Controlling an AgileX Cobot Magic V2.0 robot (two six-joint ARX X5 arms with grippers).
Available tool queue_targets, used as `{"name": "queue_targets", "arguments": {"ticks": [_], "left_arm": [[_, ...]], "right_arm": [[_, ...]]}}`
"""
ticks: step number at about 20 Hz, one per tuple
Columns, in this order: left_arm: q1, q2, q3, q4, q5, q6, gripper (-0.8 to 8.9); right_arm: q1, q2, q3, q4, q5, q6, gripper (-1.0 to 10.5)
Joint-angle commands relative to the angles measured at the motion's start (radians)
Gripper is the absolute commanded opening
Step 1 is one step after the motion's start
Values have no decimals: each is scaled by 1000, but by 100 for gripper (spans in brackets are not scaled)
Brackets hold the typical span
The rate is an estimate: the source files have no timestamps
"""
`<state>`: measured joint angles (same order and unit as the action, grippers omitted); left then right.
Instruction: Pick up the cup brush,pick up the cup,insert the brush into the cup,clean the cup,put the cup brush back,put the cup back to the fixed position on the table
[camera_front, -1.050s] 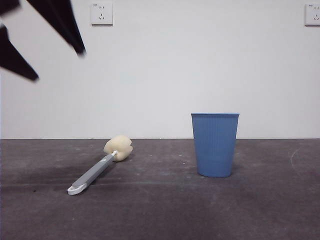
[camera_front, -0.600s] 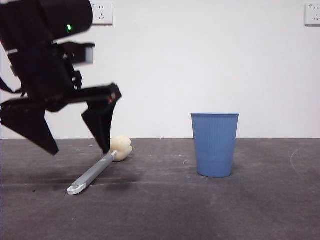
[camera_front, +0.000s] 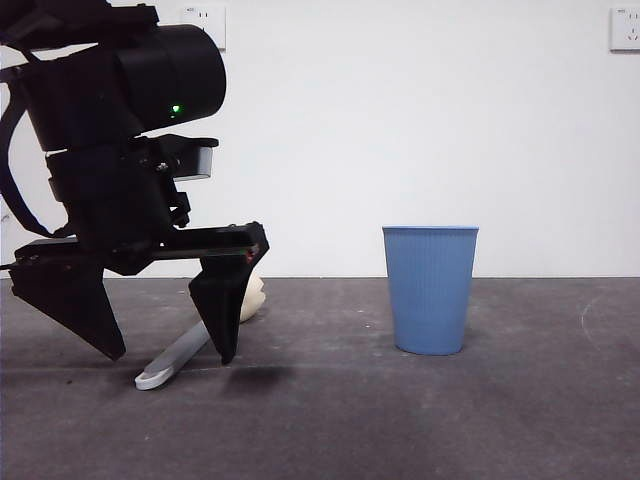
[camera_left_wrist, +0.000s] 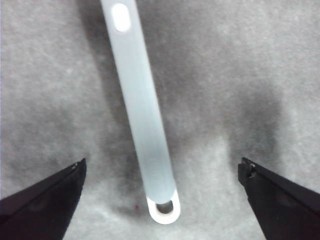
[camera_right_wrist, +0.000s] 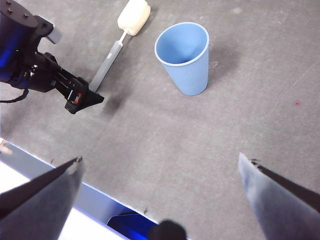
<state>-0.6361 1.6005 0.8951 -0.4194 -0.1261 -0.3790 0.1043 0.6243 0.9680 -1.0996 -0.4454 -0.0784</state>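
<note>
The cup brush lies flat on the table (camera_front: 450, 420) at the left, its grey handle (camera_front: 178, 356) running to a white looped end (camera_front: 148, 380). Its cream sponge head (camera_front: 254, 298) is partly hidden behind a jaw. My left gripper (camera_front: 169, 352) is open and low over the table, one jaw on each side of the handle (camera_left_wrist: 142, 110), near the looped end (camera_left_wrist: 163, 210) and not touching it. The blue ribbed cup (camera_front: 430, 288) stands upright to the right, apart from the brush. My right gripper (camera_right_wrist: 160, 160) is open and empty, high above the table, looking down on the cup (camera_right_wrist: 184, 57) and the brush (camera_right_wrist: 107, 64).
A white wall with a socket (camera_front: 625, 28) stands behind the table. The right wrist view shows the table's near edge (camera_right_wrist: 45, 167) with a pale blue strip. The left arm's black body (camera_front: 120, 130) fills the upper left of the front view.
The left arm has come down from the upper left corner to the brush. Its open jaws now stand on either side of the handle near the table. The brush and the cup have not moved.
</note>
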Motion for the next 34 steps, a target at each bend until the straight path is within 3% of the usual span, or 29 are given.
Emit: {"name": "queue_targets", "arguments": {"ticks": [1,3,13,17,28,33,34], "left_arm": [[-7,8,-2,2,-8,-16,339],[-7,8,-2,-9,-3,-23,273],[-18,37,-2,-19,5,-75,272],[-19,37,-2,-19,3,-74,84],[-18,-40,-1,-58,23,-66,79],[-17,-132,17,-77,27,-60,78],[-17,-154,17,-87,31,-48,17]], "right_arm": [[1,0,2,6,-2,3,566],[1,0,2,6,-2,3,566],[1,-1,2,6,-2,11,566],[1,-1,2,6,-2,11,565],[1,0,2,6,-2,12,565],[1,11,2,6,-1,74,565],[1,19,2,6,-1,74,565]]}}
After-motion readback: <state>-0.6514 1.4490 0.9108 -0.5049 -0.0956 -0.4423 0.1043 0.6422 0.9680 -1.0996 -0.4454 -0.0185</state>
